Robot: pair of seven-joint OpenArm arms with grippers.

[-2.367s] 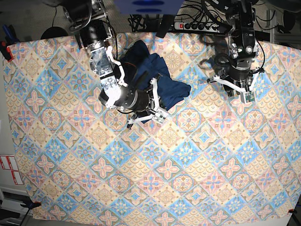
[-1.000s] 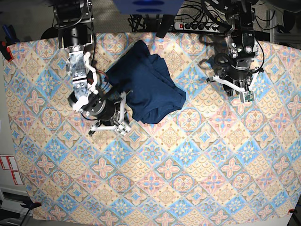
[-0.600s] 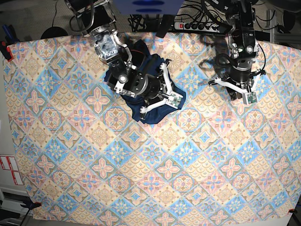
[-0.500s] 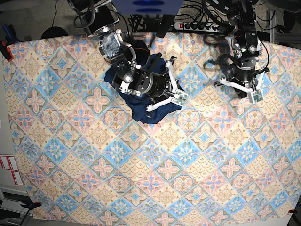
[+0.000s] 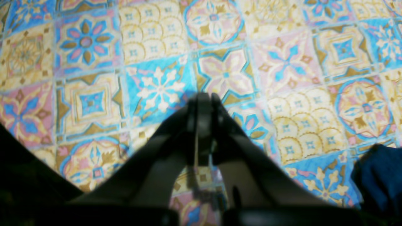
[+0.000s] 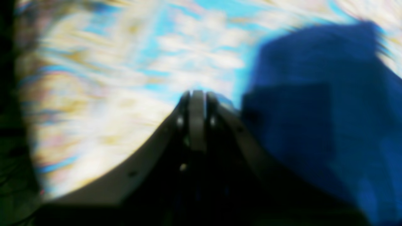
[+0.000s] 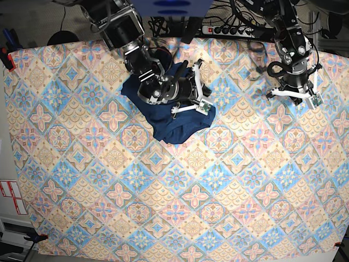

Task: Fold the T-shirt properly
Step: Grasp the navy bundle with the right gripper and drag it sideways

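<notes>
Right hand (image 7: 200, 87): clenched, empty, swinging back over the T-shirt (image 7: 169, 117), which is lying bunched at the desk's far side, unfolded. Shirt: soft navy knit, crumpled, lumpy outline. Left hand (image 5: 201, 103): now clenching shut on nothing, well apart. Tablecloth (image 7: 163, 207): flat, pastel tile print. Folding is restarting.

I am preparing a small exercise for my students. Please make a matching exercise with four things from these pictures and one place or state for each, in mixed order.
Things:
1. T-shirt
2. left pincer
3. right pincer
4. power strip

Places or states:
A. shut, over bare tablecloth, away from the garment
B. behind the far edge of the table
C. shut, above the dark fabric
D. crumpled in a heap

Pairs: 1-D, 2-A, 3-C, 4-B
</notes>
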